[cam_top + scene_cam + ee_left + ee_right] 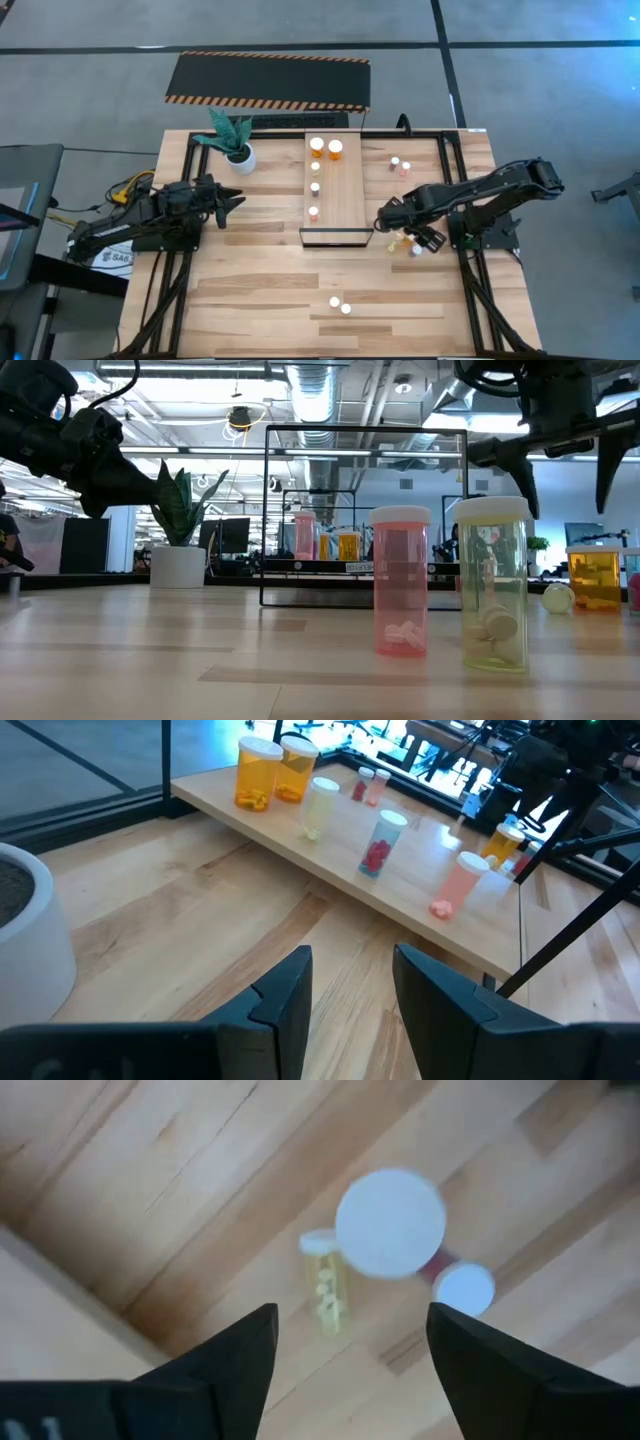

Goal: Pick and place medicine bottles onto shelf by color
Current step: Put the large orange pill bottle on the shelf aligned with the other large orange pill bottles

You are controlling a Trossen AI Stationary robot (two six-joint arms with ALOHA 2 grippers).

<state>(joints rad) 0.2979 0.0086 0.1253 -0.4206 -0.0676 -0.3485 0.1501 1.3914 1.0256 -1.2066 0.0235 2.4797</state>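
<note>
My right claw [350, 1340] hangs fingers apart over the table, gripping nothing; straight beneath it I see a white-capped bottle [391, 1222] standing upright, a second, smaller cap [465, 1288] close by it on the near side, and a yellowish bottle [324, 1283] lying flat just beside them. Outward from there, the shelf [350, 195] lies just beside this claw, carrying two orange bottles [326, 149] at its far end and three small ones in a row; two more bottles [340, 305] stand close together on the near planks. My left claw [350, 990] waits beyond the shelf near the plant pot [241, 157], fingers parted and empty.
</note>
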